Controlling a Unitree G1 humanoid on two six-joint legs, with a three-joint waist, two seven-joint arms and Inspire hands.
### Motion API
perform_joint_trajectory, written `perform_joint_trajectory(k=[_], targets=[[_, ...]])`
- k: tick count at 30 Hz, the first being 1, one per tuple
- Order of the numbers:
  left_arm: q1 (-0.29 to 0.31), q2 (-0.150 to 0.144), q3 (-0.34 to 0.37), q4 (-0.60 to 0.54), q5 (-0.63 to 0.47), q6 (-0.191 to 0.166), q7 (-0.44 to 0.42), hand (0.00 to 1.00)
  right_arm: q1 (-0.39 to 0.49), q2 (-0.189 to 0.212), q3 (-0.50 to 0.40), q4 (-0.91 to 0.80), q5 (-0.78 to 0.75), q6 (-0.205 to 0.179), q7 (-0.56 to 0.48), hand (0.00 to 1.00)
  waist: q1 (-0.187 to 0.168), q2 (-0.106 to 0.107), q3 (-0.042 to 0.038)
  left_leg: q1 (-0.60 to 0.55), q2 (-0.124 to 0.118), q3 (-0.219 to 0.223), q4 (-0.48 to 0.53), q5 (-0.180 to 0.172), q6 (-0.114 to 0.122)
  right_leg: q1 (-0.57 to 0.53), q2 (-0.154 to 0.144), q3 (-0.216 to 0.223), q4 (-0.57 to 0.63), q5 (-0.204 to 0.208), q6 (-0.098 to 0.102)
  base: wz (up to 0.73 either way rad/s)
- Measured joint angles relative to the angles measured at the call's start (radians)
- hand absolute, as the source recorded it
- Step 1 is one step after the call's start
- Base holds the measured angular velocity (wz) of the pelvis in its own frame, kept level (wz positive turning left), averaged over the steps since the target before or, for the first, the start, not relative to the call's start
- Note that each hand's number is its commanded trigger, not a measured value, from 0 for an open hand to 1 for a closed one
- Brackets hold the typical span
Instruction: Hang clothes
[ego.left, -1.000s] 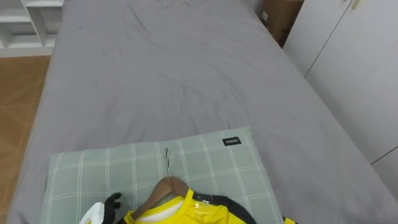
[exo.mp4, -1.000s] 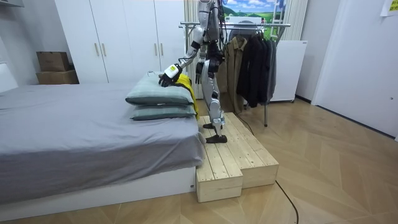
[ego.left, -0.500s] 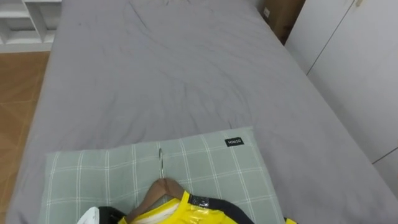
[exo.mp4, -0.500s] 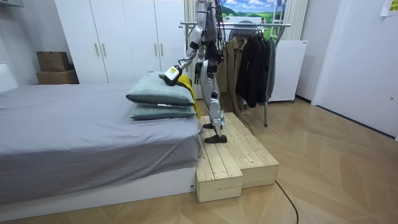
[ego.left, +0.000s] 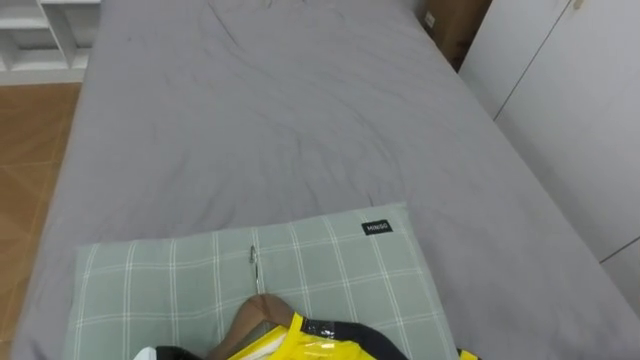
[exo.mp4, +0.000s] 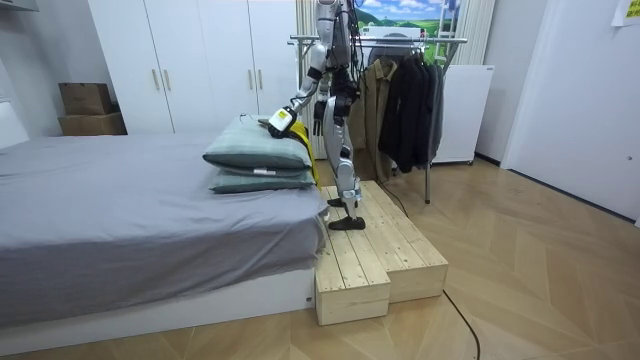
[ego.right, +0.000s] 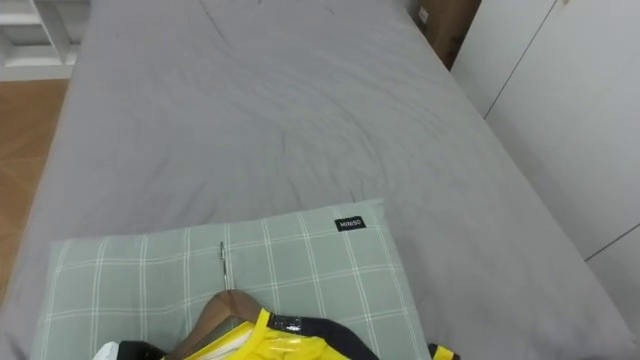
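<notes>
A yellow garment with a black shoulder panel lies on a wooden hanger (ego.left: 250, 318) at the near edge of a green checked pillow (ego.left: 330, 270). The hanger's metal hook (ego.left: 254, 268) points away from me across the pillow. My left hand (ego.left: 150, 354) shows at the bottom edge, right beside the hanger's left shoulder. In the room view I stand on a wooden platform (exo.mp4: 370, 260) at the end of the bed, left hand (exo.mp4: 279, 120) reaching onto the garment on the two stacked pillows (exo.mp4: 255, 155).
The grey bed (ego.left: 280, 120) stretches away beyond the pillow. White cupboard doors (ego.left: 580, 120) and a cardboard box (ego.left: 455, 25) stand to the right, white shelves (ego.left: 40, 40) at the far left. A clothes rail (exo.mp4: 400, 40) with dark coats (exo.mp4: 405, 100) stands behind me.
My left hand has drawn back toward me and sunk to the bottom edge of the eye view. The hanger and yellow garment have slid slightly nearer and leftward with it.
</notes>
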Motion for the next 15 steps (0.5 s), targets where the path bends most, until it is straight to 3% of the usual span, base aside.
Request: perform_joint_trajectory(k=[11,15], targets=[[0.002,-0.001,-0.002,-0.004,-0.02,0.0,0.001,1.0,0.0,0.0,0.0,0.0,-0.001,0.0,-0.001,0.0,-0.001,0.003,0.0009,-0.002,0.0,-0.003,0.004,0.0,0.0,0.001,-0.001,-0.003,0.001,0.0,0.0,0.0],[0.003,-0.005,-0.003,-0.011,-0.019,0.0,0.0,1.0,0.0,-0.003,0.0,0.0,0.0,-0.005,0.001,0.0,-0.003,0.017,0.0019,0.007,-0.001,-0.014,0.004,0.0,0.0,0.014,-0.003,-0.014,0.0,0.0,0.0,0.08]])
